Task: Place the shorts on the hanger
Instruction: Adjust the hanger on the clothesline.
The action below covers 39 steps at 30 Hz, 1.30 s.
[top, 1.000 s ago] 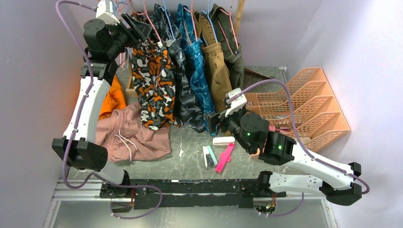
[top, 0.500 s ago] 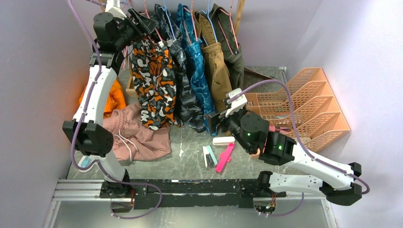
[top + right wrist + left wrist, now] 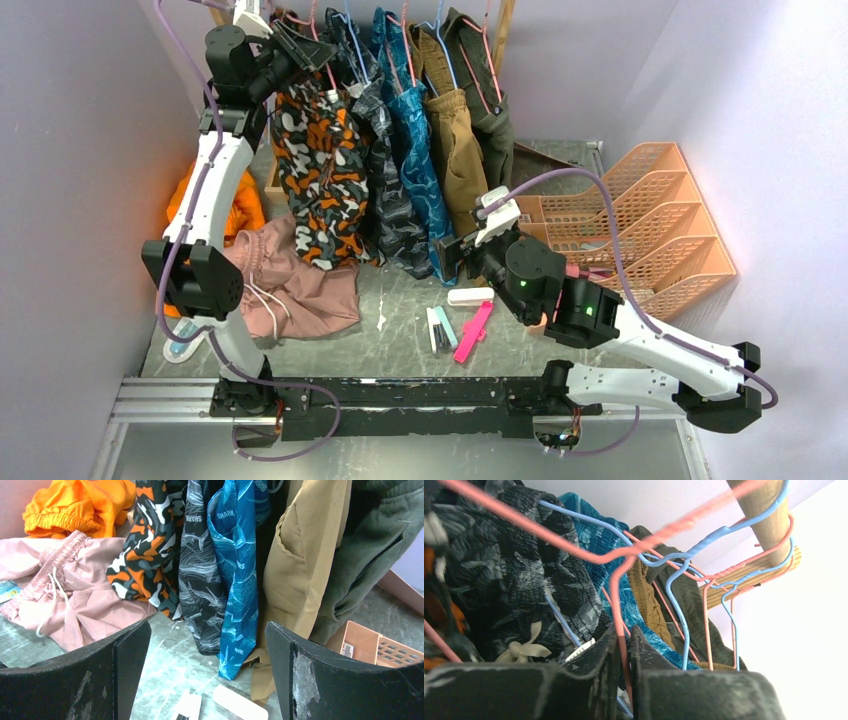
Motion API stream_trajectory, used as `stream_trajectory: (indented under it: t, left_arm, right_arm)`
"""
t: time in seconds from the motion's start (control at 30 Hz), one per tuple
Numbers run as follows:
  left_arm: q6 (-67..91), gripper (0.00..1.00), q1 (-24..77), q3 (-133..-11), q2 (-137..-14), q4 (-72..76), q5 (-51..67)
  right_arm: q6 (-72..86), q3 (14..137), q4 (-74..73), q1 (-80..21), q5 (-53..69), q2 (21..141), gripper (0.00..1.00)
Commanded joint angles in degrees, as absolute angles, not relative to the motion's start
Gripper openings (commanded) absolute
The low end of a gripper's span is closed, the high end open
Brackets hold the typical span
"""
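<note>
The orange, black and white camouflage shorts (image 3: 325, 170) hang at the left end of the clothes rail, draped over the pink hanger (image 3: 614, 605). Their lower part also shows in the right wrist view (image 3: 145, 565). My left gripper (image 3: 300, 45) is raised to the rail. In its wrist view the left gripper (image 3: 624, 629) is shut on the hanger's pink wire just below the twisted neck. My right gripper (image 3: 450, 255) hovers well above the table in front of the hanging clothes, and its jaws (image 3: 207, 630) stand wide open with nothing between them.
Grey-black shorts (image 3: 395, 190), blue shorts (image 3: 415, 150), tan shorts (image 3: 455, 150) and an olive garment (image 3: 490, 100) hang to the right on blue and pink hangers. Pink shorts (image 3: 290, 285) and an orange garment (image 3: 240, 205) lie at left. A peach file rack (image 3: 650, 230) stands right.
My left arm shifted a little to the right at the rail, and its jaws closed on the pink hanger wire. The camouflage shorts shifted slightly. The right arm stayed still.
</note>
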<state>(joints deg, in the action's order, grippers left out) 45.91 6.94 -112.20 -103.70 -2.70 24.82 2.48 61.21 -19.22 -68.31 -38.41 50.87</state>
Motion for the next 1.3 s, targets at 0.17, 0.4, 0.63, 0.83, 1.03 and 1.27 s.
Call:
stream_trajectory:
  t: [0.17, 0.4, 0.63, 0.83, 1.03, 1.27]
  left_arm:
    - [49.6, 0.07, 7.0, -117.6, -106.1, 7.1, 33.3]
    - [56.2, 0.07, 7.1, -112.3, -104.7, 13.4, 34.6]
    - [61.1, 0.07, 6.4, -102.8, -101.6, 20.0, 33.2]
    - [62.7, 0.63, 5.4, -100.9, -101.1, 19.9, 33.4]
    - [57.8, 0.99, 5.1, -98.4, -95.1, 14.4, 32.7]
    - [50.2, 0.99, 5.2, -95.2, -83.0, 2.1, 34.3]
  right_arm:
    - [1.5, 60.3, -19.0, -68.2, -39.2, 50.9, 0.89]
    - [1.4, 60.6, -18.8, -68.2, -39.1, 51.4, 0.89]
    - [2.1, 61.3, -19.7, -68.1, -38.8, 51.5, 0.89]
    - [2.8, 61.6, -20.3, -68.1, -38.7, 51.0, 0.89]
    - [2.5, 61.9, -20.6, -68.2, -39.2, 50.4, 0.89]
    - [1.2, 62.6, -19.9, -68.1, -39.6, 50.8, 0.89]
